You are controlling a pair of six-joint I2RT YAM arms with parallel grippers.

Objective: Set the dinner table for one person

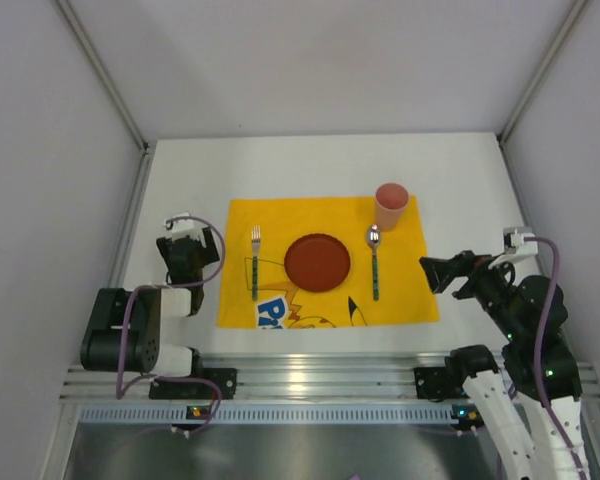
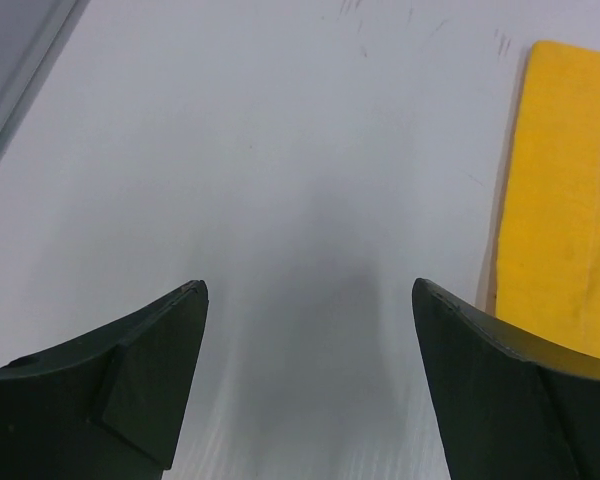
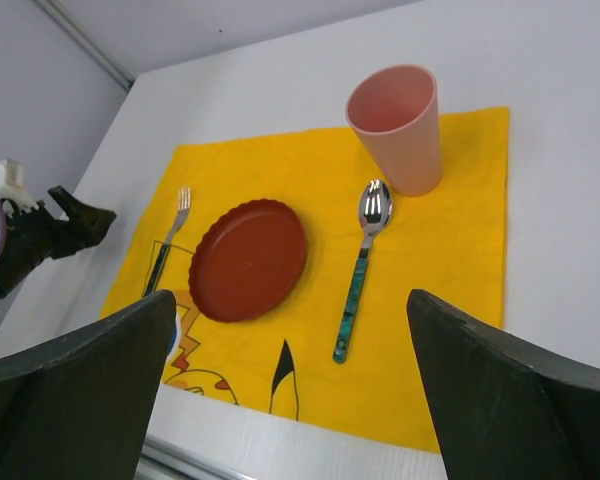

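Note:
The white dinner table (image 1: pixel 280 165) carries a yellow cartoon-printed cloth (image 1: pixel 410 290). On the cloth lie a red plate (image 1: pixel 317 262) in the middle, a fork (image 1: pixel 255 262) to its left, a spoon (image 1: pixel 374 262) to its right and an upright pink cup (image 1: pixel 391 206) at the far right corner. My left gripper (image 1: pixel 193 232) is open and empty over bare table left of the cloth. My right gripper (image 1: pixel 430 273) is open and empty just off the cloth's right edge. The right wrist view shows the plate (image 3: pixel 248 260), spoon (image 3: pixel 360 270), fork (image 3: pixel 168 240) and cup (image 3: pixel 395 125).
A silver rail (image 1: pixel 310 375) runs along the near edge, and grey walls close in the left, right and back. In the left wrist view the cloth's left edge (image 2: pixel 565 200) lies to the right of my open left gripper (image 2: pixel 310 290).

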